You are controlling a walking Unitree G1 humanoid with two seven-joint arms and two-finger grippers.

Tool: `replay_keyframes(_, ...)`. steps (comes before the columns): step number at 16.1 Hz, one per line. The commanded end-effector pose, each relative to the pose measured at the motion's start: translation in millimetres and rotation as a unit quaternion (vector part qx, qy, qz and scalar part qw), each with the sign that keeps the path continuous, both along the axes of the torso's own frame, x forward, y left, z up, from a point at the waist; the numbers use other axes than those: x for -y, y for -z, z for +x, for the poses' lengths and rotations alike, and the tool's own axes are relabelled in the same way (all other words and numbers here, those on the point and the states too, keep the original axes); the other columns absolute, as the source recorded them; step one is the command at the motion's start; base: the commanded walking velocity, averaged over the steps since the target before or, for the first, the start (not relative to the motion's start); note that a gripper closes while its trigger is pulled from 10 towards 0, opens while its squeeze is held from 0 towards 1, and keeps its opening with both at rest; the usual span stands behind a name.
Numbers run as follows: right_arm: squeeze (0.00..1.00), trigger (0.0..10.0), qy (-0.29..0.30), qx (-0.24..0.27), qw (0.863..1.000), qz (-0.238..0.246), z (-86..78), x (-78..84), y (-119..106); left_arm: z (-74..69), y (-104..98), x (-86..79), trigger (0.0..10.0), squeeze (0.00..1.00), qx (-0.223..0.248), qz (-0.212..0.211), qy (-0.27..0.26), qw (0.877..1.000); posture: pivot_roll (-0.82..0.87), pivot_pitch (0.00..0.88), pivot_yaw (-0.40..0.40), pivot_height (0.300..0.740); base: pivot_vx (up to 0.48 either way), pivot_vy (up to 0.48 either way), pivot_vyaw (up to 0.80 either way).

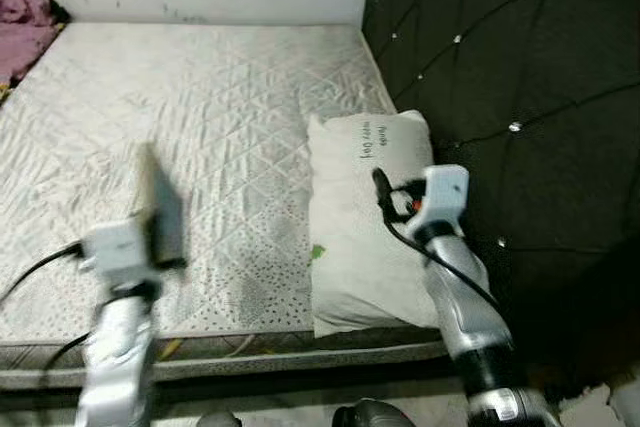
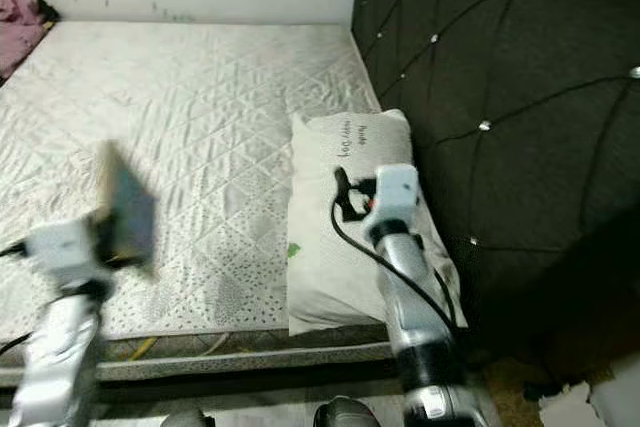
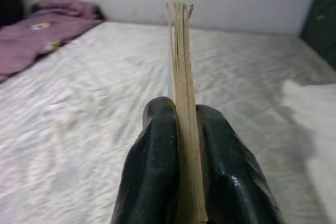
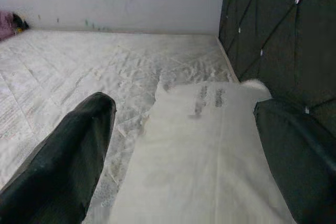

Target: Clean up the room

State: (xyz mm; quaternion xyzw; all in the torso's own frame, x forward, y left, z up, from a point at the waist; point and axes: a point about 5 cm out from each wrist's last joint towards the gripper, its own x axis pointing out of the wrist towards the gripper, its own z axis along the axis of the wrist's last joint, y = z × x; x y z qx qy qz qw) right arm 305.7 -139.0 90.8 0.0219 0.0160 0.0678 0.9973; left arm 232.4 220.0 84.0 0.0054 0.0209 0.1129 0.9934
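**A:** What is lying in front of the robot?

**B:** A bare quilted white mattress (image 1: 200,137) is filling most of the scene. A black tufted headboard (image 1: 520,97) is standing along its right side, and a pale wall is running behind. A white pillow (image 1: 365,237) with small dark writing is lying on the mattress, right against the headboard. A pink-purple cloth (image 1: 25,32) is bunched at the far left corner of the bed.

**A:** What is the left arm doing?

**B:** The left gripper (image 3: 181,145) is hovering over the near left part of the mattress. Its two black fingers (image 3: 152,166) are pressing together on a thin flat panel (image 3: 181,66), pale along its edge and dark on its face. The panel is standing upright out of the grip, blurred in the head views.

**A:** And the right arm?

**B:** The right gripper (image 4: 184,145) is reaching over the near half of the pillow. Its fingers (image 4: 73,150) are spread wide apart, holding nothing, with the pillow showing between them. They are not touching the pillow.
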Motion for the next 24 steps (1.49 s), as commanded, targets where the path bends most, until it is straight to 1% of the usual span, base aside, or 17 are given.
replay_keyframes(1,0.00,10.0,0.011,-0.003,1.000,0.001,-3.2,4.5,0,2.9,-8,3.4,10.0,0.00,0.018,0.004,0.013,1.000,-0.05,0.000,-0.016,0.740,0.000,0.000,0.00)
replay_keyframes(2,0.00,10.0,0.014,-0.007,1.000,0.005,-5.3,5.6,2,3.0,-7,4.3,10.0,0.00,0.014,0.005,0.019,1.000,-0.05,0.000,-0.009,0.740,0.000,0.000,0.00)
replay_keyframes(4,0.00,10.0,0.013,-0.004,1.000,0.000,-7.9,4.8,-1,4.1,-7,12.2,10.0,0.00,0.008,0.005,0.037,0.999,-0.06,0.000,0.003,0.740,0.000,0.000,0.00)
replay_keyframes(6,0.00,10.0,0.019,-0.014,1.000,-0.002,-12.6,6.3,0,8.8,-9,17.9,10.0,0.00,0.009,-0.006,0.050,0.999,-0.07,0.000,0.009,0.740,0.000,0.000,0.00)
replay_keyframes(8,0.00,10.0,0.022,-0.015,1.000,-0.002,-11.3,7.9,-1,12.8,-8,20.2,10.0,0.00,0.008,-0.017,0.059,0.998,-0.08,0.000,0.012,0.740,0.000,0.000,0.00)
replay_keyframes(11,0.00,10.0,0.014,-0.013,1.000,-0.007,-8.2,4.8,-4,18.0,-10,26.5,10.0,0.00,0.012,-0.024,0.068,0.997,-0.07,0.000,-0.002,0.740,0.000,0.480,0.00)
replay_keyframes(15,0.00,10.0,0.009,-0.014,1.000,-0.009,-6.9,3.0,-5,18.3,-11,29.1,10.0,0.00,0.012,-0.024,0.074,0.997,-0.07,0.000,-0.007,0.740,0.000,0.461,0.00)
replay_keyframes(17,0.00,10.0,0.010,-0.015,1.000,-0.010,-6.9,3.5,-5,19.1,-12,30.1,10.0,0.00,0.021,-0.035,0.075,0.996,-0.08,0.000,-0.005,0.740,0.000,0.000,0.00)
replay_keyframes(19,0.00,10.0,0.013,-0.015,1.000,-0.011,-7.0,4.6,-5,22.6,-13,33.8,10.0,0.00,0.024,-0.021,0.083,0.996,-0.08,0.000,-0.007,0.740,0.000,0.000,0.00)
replay_keyframes(21,0.00,10.0,0.013,-0.017,1.000,-0.012,-6.7,4.6,-5,24.3,-14,33.5,10.0,0.00,0.023,-0.003,0.080,0.997,-0.08,0.000,-0.009,0.740,0.000,0.000,0.00)
replay_keyframes(23,0.00,10.0,0.012,-0.021,1.000,-0.011,-5.7,4.1,-4,23.7,-13,31.7,10.0,0.00,0.023,-0.007,0.077,0.997,-0.08,0.000,-0.009,0.740,0.000,0.000,0.00)
replay_keyframes(24,0.00,10.0,0.012,-0.022,1.000,-0.012,-5.4,3.7,-3,23.5,-13,31.0,10.0,0.00,0.022,-0.009,0.075,0.997,-0.08,0.000,-0.009,0.740,0.000,0.000,-0.61)
